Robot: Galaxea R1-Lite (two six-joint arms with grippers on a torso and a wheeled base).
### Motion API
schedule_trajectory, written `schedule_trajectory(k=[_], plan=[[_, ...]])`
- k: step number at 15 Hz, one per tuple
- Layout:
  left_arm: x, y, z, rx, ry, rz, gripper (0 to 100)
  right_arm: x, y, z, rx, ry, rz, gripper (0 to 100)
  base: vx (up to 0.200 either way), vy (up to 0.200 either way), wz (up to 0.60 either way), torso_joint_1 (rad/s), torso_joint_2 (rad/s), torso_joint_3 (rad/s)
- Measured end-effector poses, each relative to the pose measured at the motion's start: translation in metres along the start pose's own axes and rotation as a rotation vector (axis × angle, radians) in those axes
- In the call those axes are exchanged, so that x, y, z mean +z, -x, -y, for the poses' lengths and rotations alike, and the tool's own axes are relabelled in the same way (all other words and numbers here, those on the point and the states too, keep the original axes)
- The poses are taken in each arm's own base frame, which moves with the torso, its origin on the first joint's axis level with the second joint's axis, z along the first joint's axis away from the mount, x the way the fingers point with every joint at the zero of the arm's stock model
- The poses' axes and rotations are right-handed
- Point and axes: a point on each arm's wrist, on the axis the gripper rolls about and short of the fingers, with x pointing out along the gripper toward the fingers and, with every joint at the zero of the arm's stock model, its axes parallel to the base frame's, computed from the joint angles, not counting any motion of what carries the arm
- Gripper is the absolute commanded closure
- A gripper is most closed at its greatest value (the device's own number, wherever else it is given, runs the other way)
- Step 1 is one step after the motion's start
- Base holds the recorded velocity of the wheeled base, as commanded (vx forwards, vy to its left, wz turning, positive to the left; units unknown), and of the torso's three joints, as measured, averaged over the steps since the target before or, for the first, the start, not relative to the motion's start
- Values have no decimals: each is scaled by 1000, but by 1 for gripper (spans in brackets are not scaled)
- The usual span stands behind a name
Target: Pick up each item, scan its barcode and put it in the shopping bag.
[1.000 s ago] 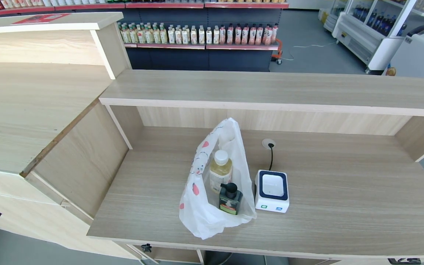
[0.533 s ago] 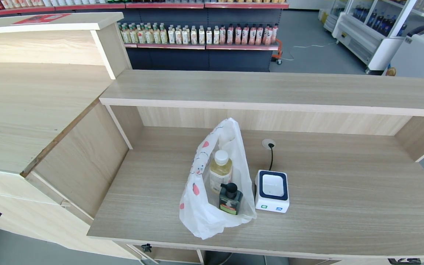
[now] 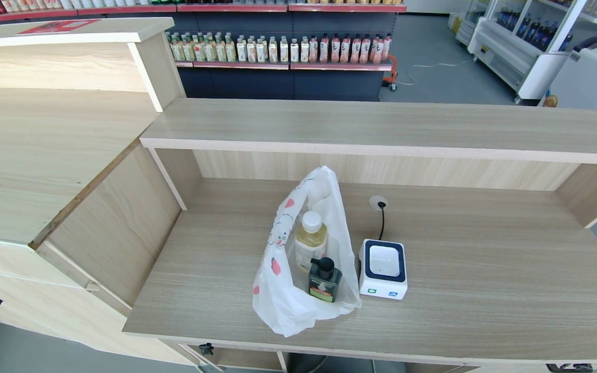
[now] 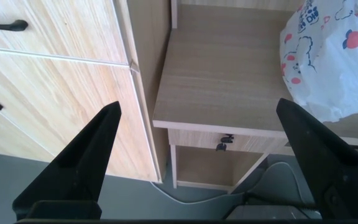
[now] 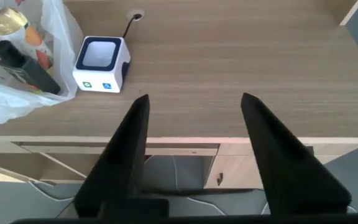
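Shopping bag [image 3: 283,311], white thin plastic film printed with red and pink shapes, sits slumped on the pale wood-grain laminate counter [image 3: 485,290], its mouth open toward the robot, just beside the white box-shaped barcode scanner with a dark-blue-rimmed window [image 3: 383,268]. Inside it are a clear bottle of pale yellow liquid with a white cap [image 3: 310,237] and a dark square pump bottle with a black pump head [image 3: 323,280], the latter nearest the mouth. Left gripper [image 4: 199,109] and right gripper [image 5: 196,99] both hang at the counter's front edge, the left with jaws spread wide, the right half open and closing, holding nothing. Probable hazards: the limp film gives no support, so the pump bottle may slide out of the mouth. A finger snagging the film could drag the bag and its contents toward the edge or against the scanner. The counter has a raised back shelf and a cable hole [image 3: 378,201]; beyond stand red-edged shelves of bottled drinks [image 3: 278,49], glass-fronted coolers [image 3: 526,36] and a grey floor.
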Motion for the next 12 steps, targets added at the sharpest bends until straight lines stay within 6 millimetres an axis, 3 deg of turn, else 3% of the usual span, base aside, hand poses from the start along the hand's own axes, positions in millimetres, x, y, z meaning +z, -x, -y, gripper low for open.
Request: schedule_trajectory(k=[9,12], plan=[[0,0,0,0,-3,0,0,0,0,0,0,-2,-1,100,0,-200,0,3,-1,1],[0,0,0,1,-2,0,0,0,0,0,0,-2,-1,100,0,0,0,0,0,0]])
